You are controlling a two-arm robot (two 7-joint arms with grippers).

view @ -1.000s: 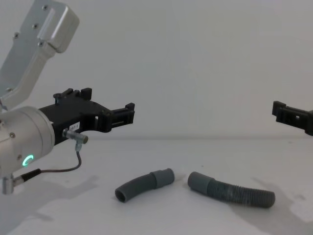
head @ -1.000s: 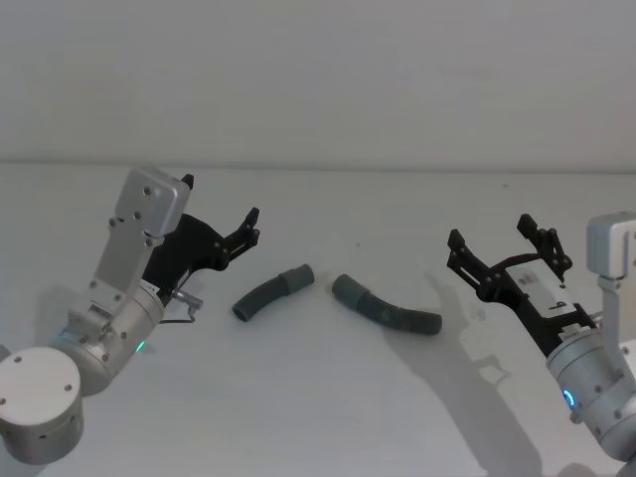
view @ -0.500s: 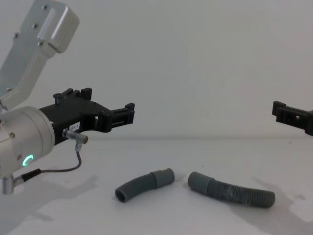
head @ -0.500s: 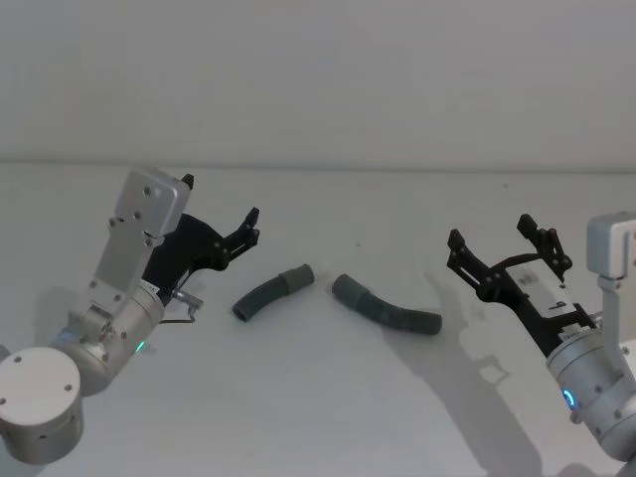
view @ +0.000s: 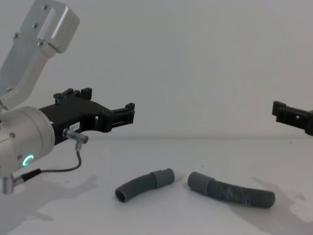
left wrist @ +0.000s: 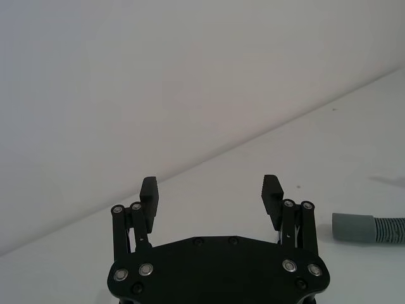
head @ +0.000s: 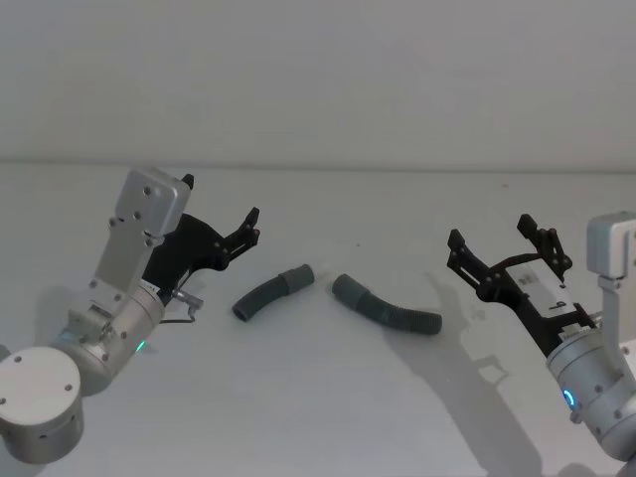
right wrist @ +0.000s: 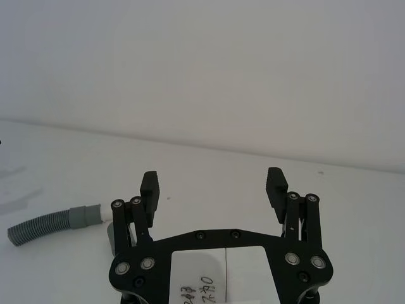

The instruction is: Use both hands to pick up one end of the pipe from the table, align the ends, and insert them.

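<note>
My left claw (head: 220, 201) hangs spread wide above the surface (head: 318, 407), jaws far apart with nothing between them. It sits off to the left of the short curved hose piece (head: 268, 293) and points roughly toward it. My right claw (head: 491, 235) mirrors it on the other side, just as open and just as empty, raised clear of the surface and well apart from the longer hose piece (head: 390, 308).

Both pieces lie flat between my two claws, each nearer the arm I judge is meant to take it. Their smooth cuffs face each other across a small gap: the short piece's cuff (head: 297, 277) and the long piece's cuff (head: 347, 289) are near but not touching. In my right wrist view the short piece's cuff shows a whitish tip (right wrist: 104, 211), so I take it for the plug end and the other, plainer cuff (left wrist: 353, 227) for the socket.

Nothing is grasped yet — the task is at its start. I judge the next move is for each claw to come down over its own piece, gripping close behind the cuff so that the flexible body cannot droop and spoil the alignment.
</note>
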